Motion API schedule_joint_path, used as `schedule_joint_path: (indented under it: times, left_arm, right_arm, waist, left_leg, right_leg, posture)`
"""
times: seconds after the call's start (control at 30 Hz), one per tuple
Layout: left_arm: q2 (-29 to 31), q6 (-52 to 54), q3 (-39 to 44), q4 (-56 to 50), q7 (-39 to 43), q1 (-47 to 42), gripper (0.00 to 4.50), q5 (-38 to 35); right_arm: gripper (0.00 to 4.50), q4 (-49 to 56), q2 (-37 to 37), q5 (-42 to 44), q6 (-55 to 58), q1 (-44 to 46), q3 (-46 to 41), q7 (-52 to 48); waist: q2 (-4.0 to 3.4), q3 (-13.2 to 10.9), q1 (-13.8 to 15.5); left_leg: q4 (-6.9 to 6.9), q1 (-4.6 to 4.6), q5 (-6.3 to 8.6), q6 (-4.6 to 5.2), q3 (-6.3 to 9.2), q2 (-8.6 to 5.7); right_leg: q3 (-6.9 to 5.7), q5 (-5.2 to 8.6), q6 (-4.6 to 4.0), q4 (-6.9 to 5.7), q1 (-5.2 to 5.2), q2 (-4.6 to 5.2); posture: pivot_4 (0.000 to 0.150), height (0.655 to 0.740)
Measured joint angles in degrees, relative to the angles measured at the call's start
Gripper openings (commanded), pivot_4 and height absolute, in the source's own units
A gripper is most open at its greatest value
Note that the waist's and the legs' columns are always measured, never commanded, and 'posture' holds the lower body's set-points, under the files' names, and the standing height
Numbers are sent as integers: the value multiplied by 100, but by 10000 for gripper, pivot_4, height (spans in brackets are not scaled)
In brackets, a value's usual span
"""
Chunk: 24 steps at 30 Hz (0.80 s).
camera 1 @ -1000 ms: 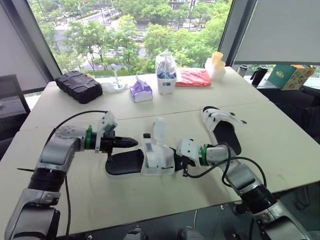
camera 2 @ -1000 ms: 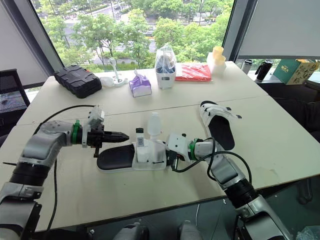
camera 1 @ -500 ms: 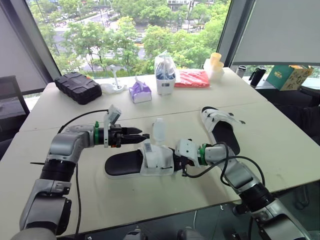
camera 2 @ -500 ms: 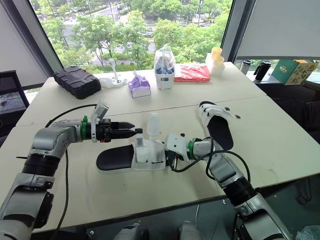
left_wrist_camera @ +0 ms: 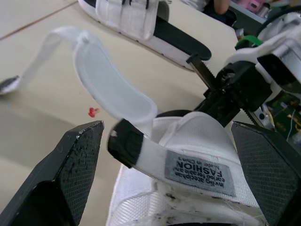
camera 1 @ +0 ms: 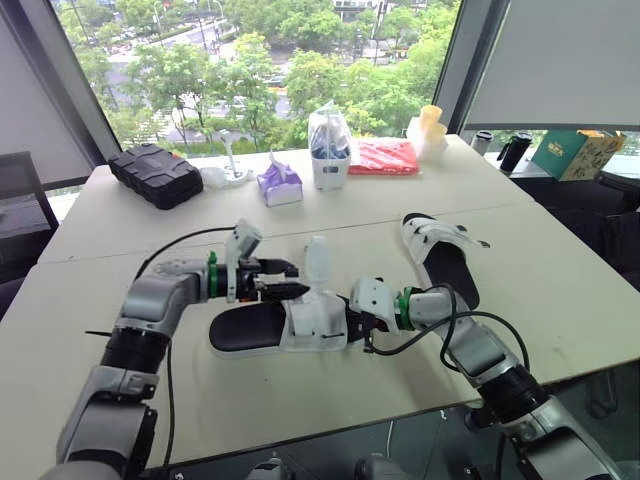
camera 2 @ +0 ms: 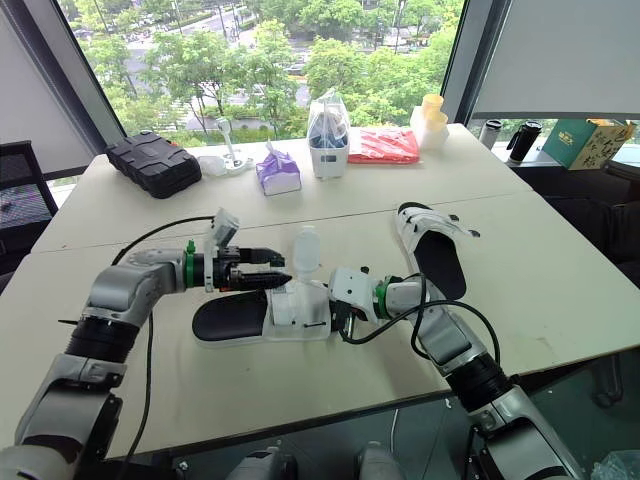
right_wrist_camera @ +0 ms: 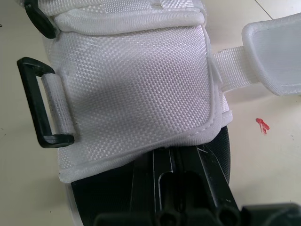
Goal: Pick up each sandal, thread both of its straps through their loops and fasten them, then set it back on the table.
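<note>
The near sandal [camera 1: 250, 328] lies flat on the table [camera 1: 560, 300] towards its near edge, black footbed up, its heel to the left and its white straps to the right. One loose strap [camera 1: 318, 262] stands up from its far side, curling over at the top. The left gripper [camera 1: 288, 279] reaches in from the left at strap height with its fingers [left_wrist_camera: 70, 169] spread wide, one on each side of the labelled strap [left_wrist_camera: 197, 172]. Whether either tip touches the fabric I cannot tell. The right gripper [camera 1: 356, 322] comes in from the right at the sandal's toe end, fingers drawn close together and, as far as the wrist view lets one judge, pinched on the black sole just below the broad white strap. A black plastic loop [right_wrist_camera: 33, 103] is held at that strap's edge, with a short white tab threaded through it. The second sandal [camera 1: 445, 260] rests further right and farther back, well apart from both grippers. Along the far edge stand a black case [camera 1: 157, 172], a purple tissue pack [camera 1: 282, 183] and a red packet [camera 1: 387, 155].
</note>
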<state>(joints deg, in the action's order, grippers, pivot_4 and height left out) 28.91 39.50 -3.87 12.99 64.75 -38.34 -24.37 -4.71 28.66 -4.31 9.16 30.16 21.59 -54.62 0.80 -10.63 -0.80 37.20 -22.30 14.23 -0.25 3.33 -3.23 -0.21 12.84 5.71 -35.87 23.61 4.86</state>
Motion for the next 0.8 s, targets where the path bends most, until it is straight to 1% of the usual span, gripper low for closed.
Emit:
schedule_joint_path:
  times: [0.2, 0.23, 0.3, 0.47, 0.53, 0.57, 0.7, 0.8]
  left_arm:
    - [-128, 106, 31, -34, -241, 0, 44721, -23]
    - [-172, 152, 48, -34, -297, 0, 42291, -57]
    - [-218, 231, 60, -35, -375, -5, 36474, -137]
    - [-179, 268, 102, -38, -405, -4, 12277, -141]
    - [-174, 288, 105, -67, -403, -2, 1382, -170]
    - [-175, 301, 107, -95, -397, -2, 575, -218]
    - [-177, 425, 182, -235, -396, -3, 575, -364]
    - [-220, 760, 471, -421, -357, -48, 575, -821]
  right_arm:
    - [0, -5, 1, -1, 1, 5, -2, -13]
    - [0, -5, 1, 0, 1, 5, -3, -14]
    - [0, -5, -1, -1, 1, 6, 0, -14]
    - [0, -9, -1, -1, 1, 8, -1, -17]
    - [0, -18, -1, -1, 1, 19, -2, -26]
    - [0, -21, 0, -2, 1, 21, -1, -27]
    - [0, -21, 0, -1, 1, 23, -1, -31]
    - [0, -18, 2, -2, 1, 22, -2, -35]
  waist:
    - [0, 0, 2]
    - [0, 0, 1]
    - [0, 0, -2]
    - [0, 0, -1]
    - [0, 0, 0]
    - [0, 0, 0]
    - [0, 0, -1]
    - [1, -1, 1]
  left_leg:
    - [0, 0, 0, 0, 0, 0]
    - [0, 0, 0, 0, 0, 0]
    - [0, 0, 0, 0, 0, 0]
    - [-1, 0, 0, 0, 0, 0]
    - [-1, 0, 0, 0, 0, 0]
    - [-1, 0, 0, 0, 0, 0]
    - [-2, 0, 0, -1, 0, 0]
    - [-1, -1, 0, -1, 1, 0]
  right_leg:
    - [0, 0, 0, 2, 0, 1]
    - [0, 0, 0, 2, 0, 1]
    - [0, 0, 0, 2, 0, 1]
    - [0, 0, 0, 4, -1, 1]
    - [-1, 0, 0, 5, -1, 1]
    - [0, 0, 0, 7, -1, 1]
    - [0, 0, 0, 7, -1, 2]
    - [-1, 0, 0, 9, -1, 3]
  posture:
    - [1500, 7400]
    - [1500, 7400]
    - [1500, 7400]
    - [1500, 7400]
    - [1500, 7400]
    - [1500, 7400]
    - [1500, 7400]
    - [1500, 7400]
